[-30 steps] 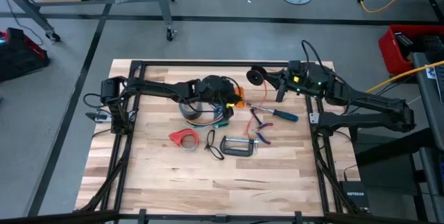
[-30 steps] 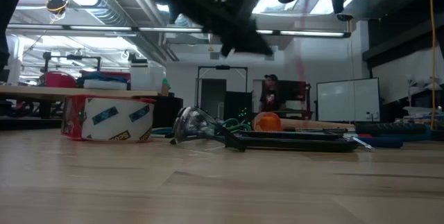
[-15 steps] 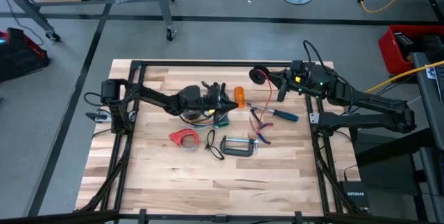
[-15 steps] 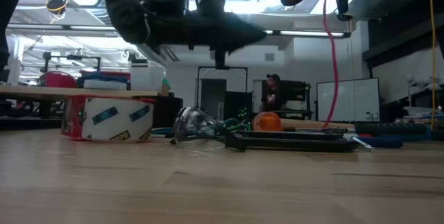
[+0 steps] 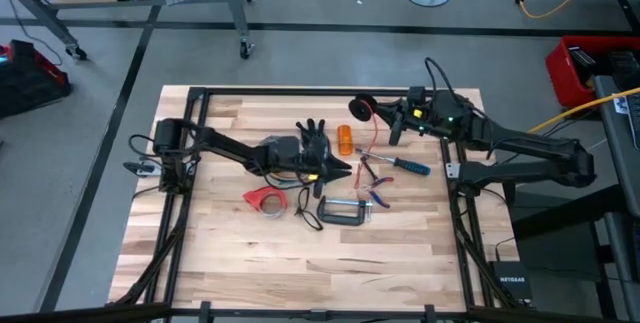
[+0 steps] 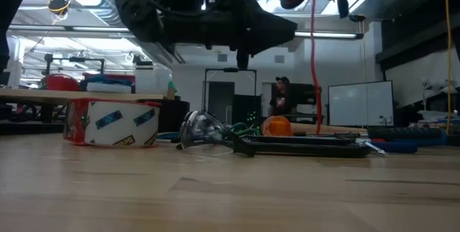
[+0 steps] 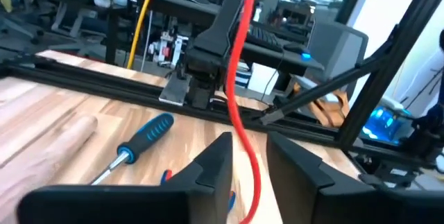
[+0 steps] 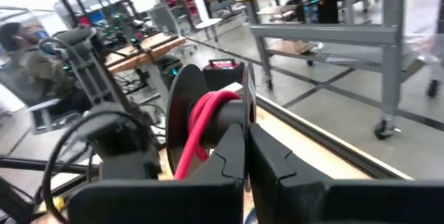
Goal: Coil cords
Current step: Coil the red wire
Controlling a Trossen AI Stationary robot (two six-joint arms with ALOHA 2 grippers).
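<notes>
A red cord (image 6: 314, 59) runs from a black spool (image 5: 365, 108) down to the table near the far right; it also shows in the left wrist view (image 7: 239, 113). My right gripper (image 8: 248, 158) is shut on that spool above the table's far edge. My left gripper (image 5: 343, 170) is open above mid-table, its fingers (image 7: 215, 165) standing on either side of the hanging red cord; whether they touch it I cannot tell. The bunch of coloured cords lies mostly hidden under my left arm; green wires (image 6: 248, 126) and black plug ends (image 5: 312, 128) show. My right gripper pinches the black spool by the rim of one flange (image 8: 247, 113), which runs down between the two fingers. The spool is lifted clear of the table, with red cord (image 8: 201, 123) wound on its core beside the fingers and one end hanging down.
A red tape dispenser (image 5: 264, 199), a pair of black-framed glasses and a C-clamp (image 5: 345, 210) lie near my left gripper. An orange object (image 5: 345, 140), a blue screwdriver (image 5: 408, 166) and pliers (image 5: 376, 181) lie to the right. A grey tape roll (image 6: 201, 128) shows low.
My left gripper has gone from over the coloured cords toward the table's near side, turning until its fingers point right at the hanging red cord. My right gripper has shifted a little left with the spool. The red cord now hangs straight down.
</notes>
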